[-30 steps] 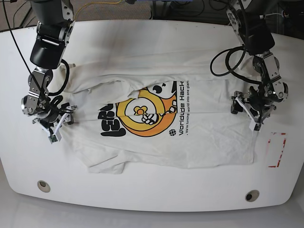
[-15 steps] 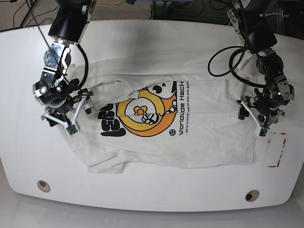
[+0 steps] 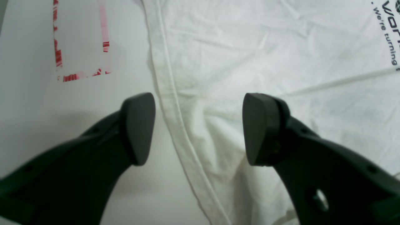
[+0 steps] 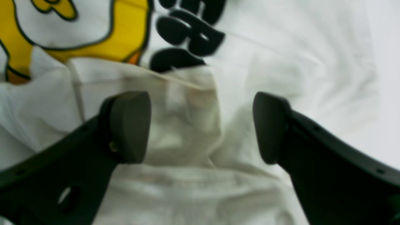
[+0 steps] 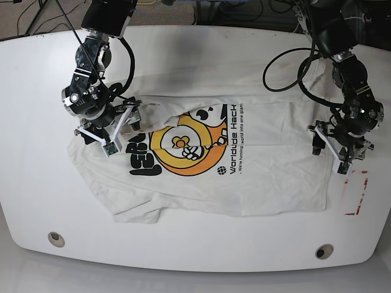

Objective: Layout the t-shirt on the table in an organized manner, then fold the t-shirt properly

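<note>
The white t-shirt lies spread on the table, its orange-yellow graphic facing up and a flap folded over the graphic's top edge. My right gripper is open above the rumpled fold beside the black lettering, with nothing between its fingers. In the right wrist view the t-shirt is creased below that open gripper. My left gripper hangs open over the bottom hem. In the left wrist view the gripper straddles the hem of the t-shirt, empty.
A red-outlined rectangle is marked on the table just right of the hem, also seen as the red rectangle in the left wrist view. Two metal grommets sit near the front edge. Black cables loop beside the arms.
My right arm has moved from the shirt's left edge up and inward over the folded flap, its jaws now wider. My left arm has risen higher above the hem.
</note>
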`<state>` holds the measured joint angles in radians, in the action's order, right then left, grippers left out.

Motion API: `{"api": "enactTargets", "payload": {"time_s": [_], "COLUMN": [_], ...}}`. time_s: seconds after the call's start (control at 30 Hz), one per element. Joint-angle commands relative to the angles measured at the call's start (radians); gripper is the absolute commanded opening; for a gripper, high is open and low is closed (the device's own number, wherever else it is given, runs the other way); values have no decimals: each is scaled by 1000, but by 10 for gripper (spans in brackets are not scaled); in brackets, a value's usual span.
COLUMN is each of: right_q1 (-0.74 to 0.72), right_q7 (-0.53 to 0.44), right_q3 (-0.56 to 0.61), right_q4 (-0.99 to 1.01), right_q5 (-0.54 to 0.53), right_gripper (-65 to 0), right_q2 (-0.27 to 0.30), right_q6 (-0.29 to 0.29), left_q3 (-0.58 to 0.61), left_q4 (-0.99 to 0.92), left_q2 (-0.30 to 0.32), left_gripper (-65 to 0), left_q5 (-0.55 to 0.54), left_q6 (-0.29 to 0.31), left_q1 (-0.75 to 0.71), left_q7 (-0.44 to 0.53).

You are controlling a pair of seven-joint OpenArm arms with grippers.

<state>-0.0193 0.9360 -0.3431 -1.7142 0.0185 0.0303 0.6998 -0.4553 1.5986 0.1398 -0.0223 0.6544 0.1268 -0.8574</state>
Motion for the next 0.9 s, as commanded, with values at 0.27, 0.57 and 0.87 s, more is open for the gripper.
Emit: {"api": "enactTargets", "payload": {"time_s": [0.27, 0.57, 0.87], "right_q1": [-69, -69, -64], "right_q7": [-108, -153, -156], "right_q3": [-3, -3, -1], "right_q4": [159, 191, 193], "right_q5": [-13, -15, -15], "right_gripper": [-162, -201, -515], "right_q2": [6, 10, 10], "right_q6": [-2, -2, -2], "left_q3": [0, 0, 0], "left_q4": [29, 29, 26], "left_q2": [14, 16, 11], "left_gripper": [-242, -242, -242], "left_q5": [-8, -8, -6], "left_q6": [0, 0, 0], "left_q1": [12, 12, 12], "left_q7": [14, 14, 14]}}
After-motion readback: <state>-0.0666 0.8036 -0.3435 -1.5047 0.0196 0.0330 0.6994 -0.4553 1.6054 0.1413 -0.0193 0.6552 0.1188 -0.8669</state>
